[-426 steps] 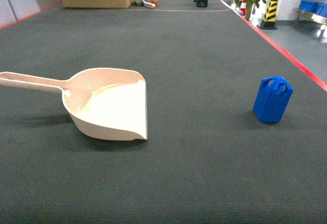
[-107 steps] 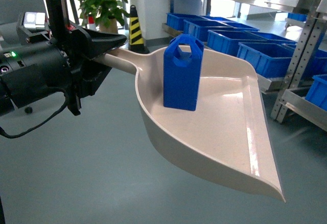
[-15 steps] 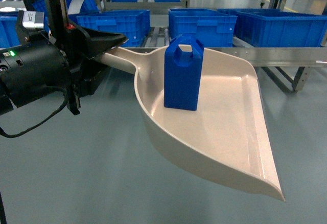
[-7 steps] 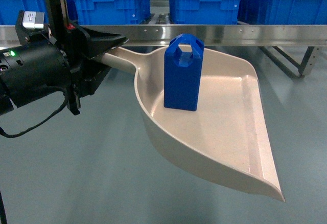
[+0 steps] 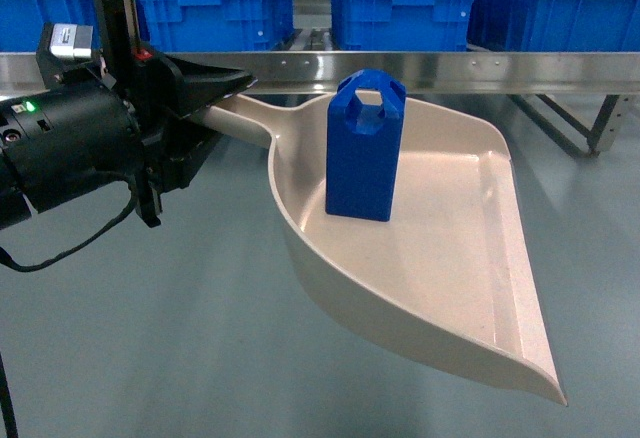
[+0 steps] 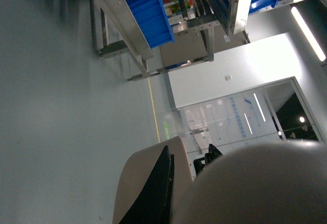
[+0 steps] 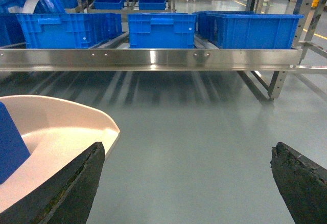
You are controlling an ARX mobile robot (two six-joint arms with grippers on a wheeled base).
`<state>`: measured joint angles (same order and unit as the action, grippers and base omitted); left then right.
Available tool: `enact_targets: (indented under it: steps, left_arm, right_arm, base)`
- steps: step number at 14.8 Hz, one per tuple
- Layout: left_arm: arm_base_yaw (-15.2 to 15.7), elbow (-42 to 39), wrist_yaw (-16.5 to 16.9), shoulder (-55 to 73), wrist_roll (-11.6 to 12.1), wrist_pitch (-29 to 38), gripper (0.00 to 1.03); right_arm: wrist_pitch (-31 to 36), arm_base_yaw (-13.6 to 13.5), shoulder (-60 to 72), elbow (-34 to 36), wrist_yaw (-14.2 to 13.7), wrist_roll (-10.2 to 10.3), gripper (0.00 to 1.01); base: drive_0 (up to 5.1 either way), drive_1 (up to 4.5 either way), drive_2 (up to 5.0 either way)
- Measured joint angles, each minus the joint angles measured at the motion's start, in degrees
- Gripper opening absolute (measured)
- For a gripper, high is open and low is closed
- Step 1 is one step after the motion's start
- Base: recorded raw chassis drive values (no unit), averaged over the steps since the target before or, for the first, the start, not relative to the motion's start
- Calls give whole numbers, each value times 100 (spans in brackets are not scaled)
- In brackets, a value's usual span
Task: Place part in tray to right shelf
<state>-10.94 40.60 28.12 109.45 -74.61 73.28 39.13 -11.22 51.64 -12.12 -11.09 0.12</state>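
My left gripper [image 5: 215, 88] pinches tray [image 5: 440, 258] by its long handle, holds it up off floor. Part [image 5: 364, 148] already stands upright inside tray, toward far, deep end — that step done. Right shelf [image 5: 440, 71] just ahead, its shiny front rail behind tray, blue crates [image 5: 400, 16] sit on it farther back. My right gripper [image 7: 186, 183] spread wide, holds nothing, low near tray's right side. Left to do — get part onto shelf. Part is tall, could tip if I tilt tray.
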Motion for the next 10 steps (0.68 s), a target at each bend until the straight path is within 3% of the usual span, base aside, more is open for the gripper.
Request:
enact_targets:
  steps: [10]
  left_arm:
    - [-17, 0, 4, 0, -2, 9, 15]
  right_arm:
    - [-4, 2, 2, 0, 0, 0, 98]
  base:
    - [0, 0, 0]
